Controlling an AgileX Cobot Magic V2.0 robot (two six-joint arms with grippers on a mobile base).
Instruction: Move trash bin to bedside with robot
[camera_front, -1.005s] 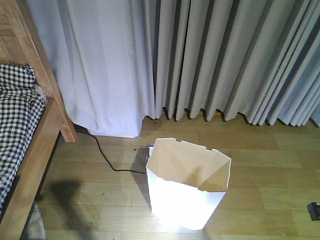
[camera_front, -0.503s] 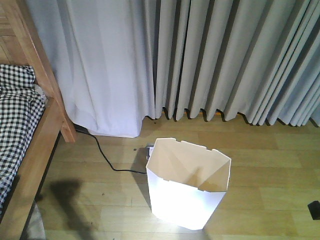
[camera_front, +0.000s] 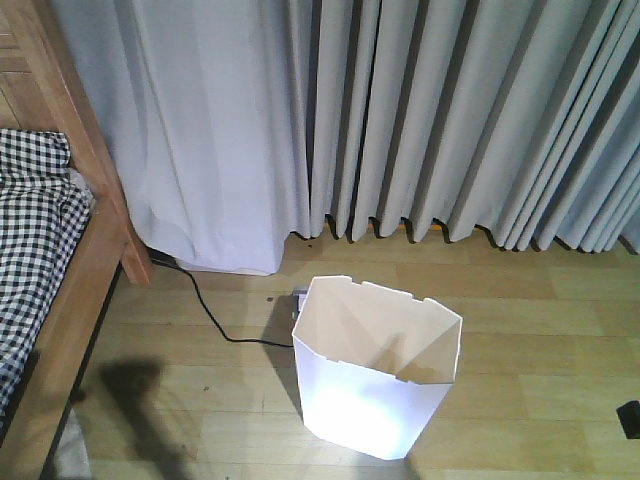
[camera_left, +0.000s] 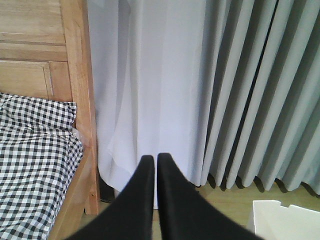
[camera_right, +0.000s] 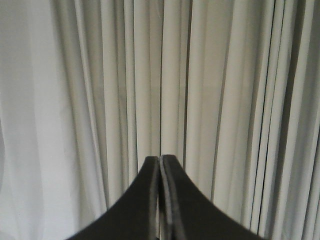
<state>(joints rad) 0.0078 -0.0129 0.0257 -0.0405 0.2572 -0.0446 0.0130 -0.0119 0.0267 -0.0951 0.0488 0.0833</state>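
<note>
The white trash bin (camera_front: 375, 385) stands upright on the wooden floor, low in the middle of the front view, cream inside. A corner of its rim (camera_left: 287, 220) shows at the lower right of the left wrist view. The bed (camera_front: 60, 290), with a light-brown wooden frame and black-and-white checked bedding (camera_front: 30, 230), is at the left, about a bin's width of floor away. It also shows in the left wrist view (camera_left: 40, 150). My left gripper (camera_left: 153, 159) is shut and empty, held above the floor and pointing at the curtain beside the bed post. My right gripper (camera_right: 161, 159) is shut and empty, facing the curtain.
Grey-white curtains (camera_front: 400, 120) hang along the whole back wall. A loose black cable (camera_front: 215, 320) runs over the floor from the bed post to a small box behind the bin. The tip of my right gripper shows at the right edge of the front view.
The front view has not shifted; my right gripper has turned slightly. The bin keeps its place in view.
</note>
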